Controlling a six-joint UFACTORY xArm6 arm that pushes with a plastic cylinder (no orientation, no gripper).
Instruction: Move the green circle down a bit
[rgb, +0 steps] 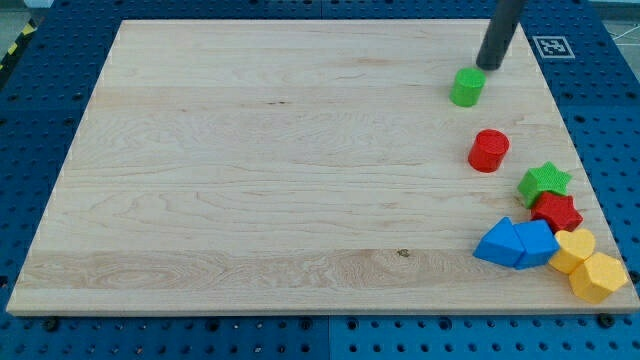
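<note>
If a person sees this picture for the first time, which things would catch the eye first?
Probably the dark rod coming in from the view's top right, my tip just above the green circle. Next, the bright cluster at the lower right: green star, red star, blue blocks, yellow blocks. A red circle sits alone between.

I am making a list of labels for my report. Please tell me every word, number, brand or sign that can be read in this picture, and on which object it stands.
No readable words, numbers or brand names appear.
The one sign: a black and white square marker pattern by the wooden board's top right corner; it carries no letters.
The coloured blocks, such as the green circle, bear no markings.
My tip carries no label.
</note>
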